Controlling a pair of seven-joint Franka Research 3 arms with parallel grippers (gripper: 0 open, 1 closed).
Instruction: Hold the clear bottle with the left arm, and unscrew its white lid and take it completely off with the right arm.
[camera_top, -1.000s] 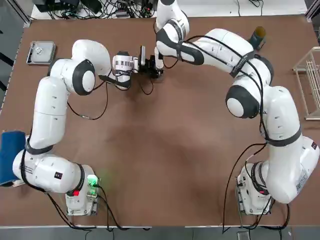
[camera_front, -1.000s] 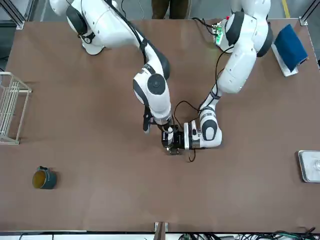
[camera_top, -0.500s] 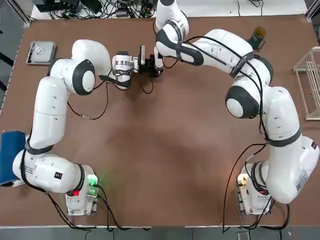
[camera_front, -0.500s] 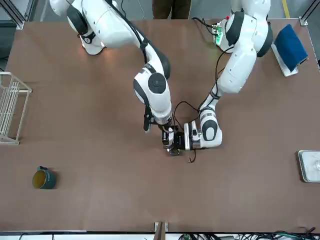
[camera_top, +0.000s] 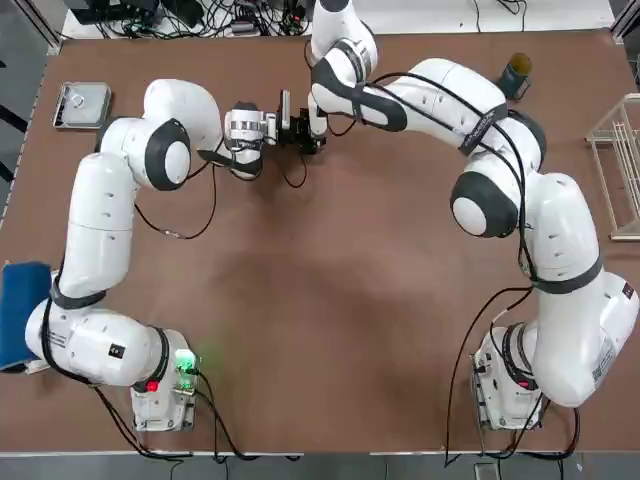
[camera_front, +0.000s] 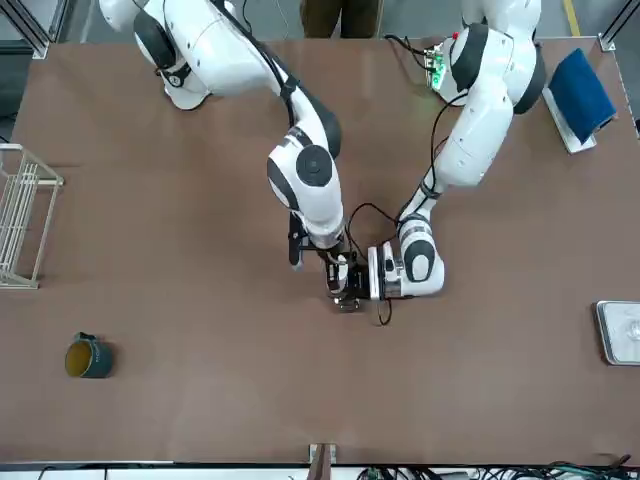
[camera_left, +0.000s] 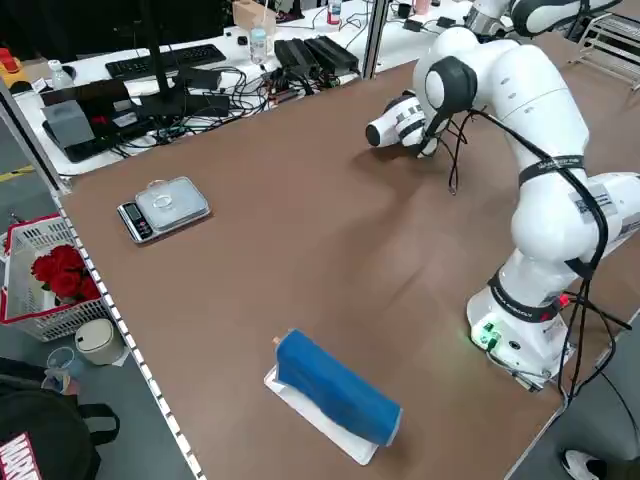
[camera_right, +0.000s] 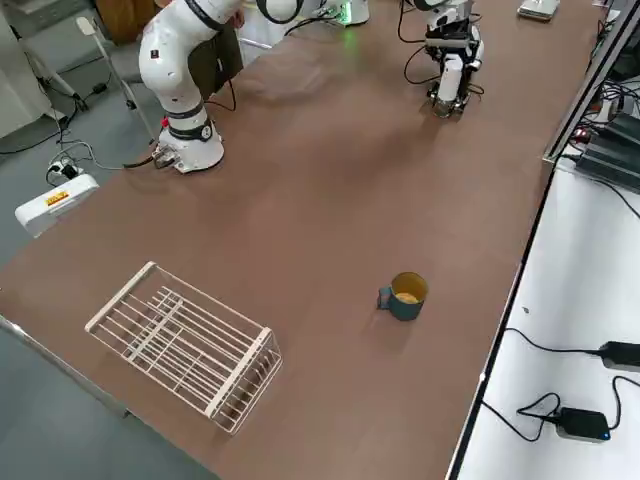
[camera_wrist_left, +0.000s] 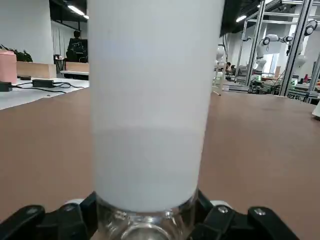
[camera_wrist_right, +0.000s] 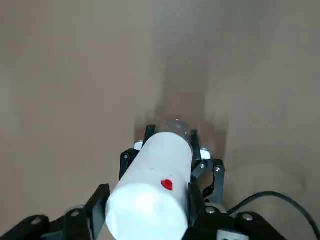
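Observation:
The clear bottle (camera_wrist_left: 145, 226) is gripped at its glass base by my left gripper (camera_wrist_left: 145, 229), which is shut on it at the far middle of the table. The white lid (camera_wrist_left: 150, 100) sits on the bottle and fills the left wrist view. In the right wrist view the white lid (camera_wrist_right: 155, 185) runs between my right gripper's (camera_wrist_right: 147, 212) fingers, which are shut on it, with the bottle's clear end (camera_wrist_right: 175, 125) beyond. From overhead the left gripper (camera_top: 288, 128) and right gripper (camera_top: 312, 132) meet, hiding the bottle.
A green mug with a yellowish inside (camera_top: 516, 72) stands at the far right, a wire rack (camera_top: 620, 165) lies at the right edge. A small scale (camera_top: 82, 103) is at the far left, and a blue roll (camera_top: 20, 310) at the left edge.
My right gripper's fingers have closed onto the white lid. The left gripper and the bottle have stayed where they were.

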